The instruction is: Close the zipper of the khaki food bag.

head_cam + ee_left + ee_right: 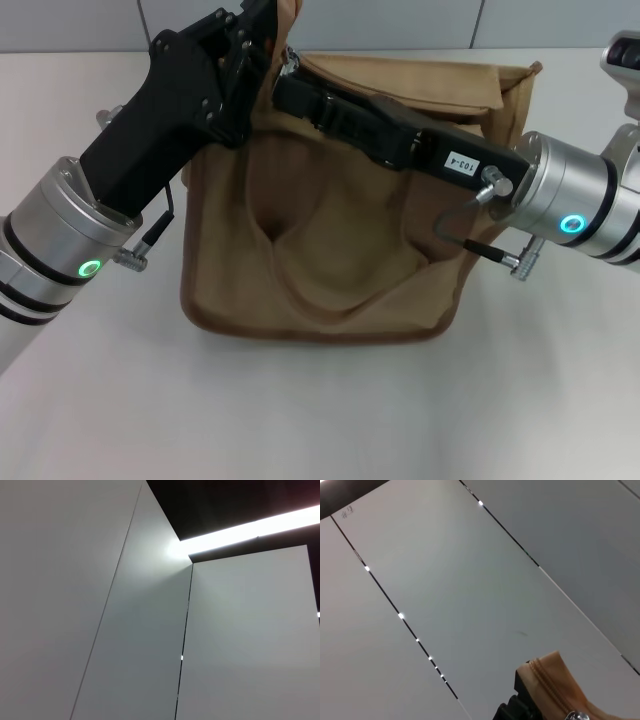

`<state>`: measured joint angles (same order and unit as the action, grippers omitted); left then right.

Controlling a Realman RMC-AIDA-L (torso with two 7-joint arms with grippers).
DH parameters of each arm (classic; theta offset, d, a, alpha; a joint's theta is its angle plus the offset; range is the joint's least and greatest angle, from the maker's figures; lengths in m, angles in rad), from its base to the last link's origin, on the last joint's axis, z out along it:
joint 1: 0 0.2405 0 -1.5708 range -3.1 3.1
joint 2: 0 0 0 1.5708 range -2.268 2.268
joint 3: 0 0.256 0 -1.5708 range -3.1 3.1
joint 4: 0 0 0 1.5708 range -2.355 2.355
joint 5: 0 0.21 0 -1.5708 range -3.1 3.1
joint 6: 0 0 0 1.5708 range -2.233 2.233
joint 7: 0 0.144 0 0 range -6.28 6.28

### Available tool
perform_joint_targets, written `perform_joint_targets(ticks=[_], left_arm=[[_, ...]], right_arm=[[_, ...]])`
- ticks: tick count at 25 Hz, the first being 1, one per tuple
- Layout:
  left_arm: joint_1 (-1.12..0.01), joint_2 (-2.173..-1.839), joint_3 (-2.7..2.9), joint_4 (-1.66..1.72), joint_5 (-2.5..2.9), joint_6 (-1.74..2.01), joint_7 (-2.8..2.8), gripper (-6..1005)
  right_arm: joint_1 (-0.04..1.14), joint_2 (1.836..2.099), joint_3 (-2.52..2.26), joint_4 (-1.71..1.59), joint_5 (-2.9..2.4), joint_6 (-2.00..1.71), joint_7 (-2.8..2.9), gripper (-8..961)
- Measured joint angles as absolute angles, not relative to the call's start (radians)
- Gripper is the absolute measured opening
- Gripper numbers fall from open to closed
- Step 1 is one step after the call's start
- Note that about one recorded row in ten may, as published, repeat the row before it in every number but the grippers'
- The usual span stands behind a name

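The khaki food bag (330,240) stands in the middle of the white table, its front panel sagging inward. My left gripper (268,30) reaches in at the bag's far left top corner and is shut on a tan piece of the bag that sticks up there. My right gripper (288,88) lies across the bag's top from the right, its tip close to the left gripper. In the right wrist view, the zipper (555,685) shows as a lifted tan tape against a black finger (520,705), with a silver pull tab (577,714) at the picture's edge.
The white table (300,420) spreads around the bag on all sides. A grey panelled wall (150,630) runs behind it. The left wrist view holds only wall panels and a ceiling light strip (250,527).
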<state>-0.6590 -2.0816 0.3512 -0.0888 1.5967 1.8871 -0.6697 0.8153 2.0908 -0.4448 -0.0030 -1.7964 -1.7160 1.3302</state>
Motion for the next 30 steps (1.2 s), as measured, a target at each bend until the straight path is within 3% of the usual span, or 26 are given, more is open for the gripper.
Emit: perform_joint_targets(ticks=[30], left_arm=[[-0.66,-2.082,0.354,-0.09,1.597,1.88,-0.669,109]], right_arm=[[0.823,2.091,-0.442,-0.002,-1.791,-1.691,1.345,206]])
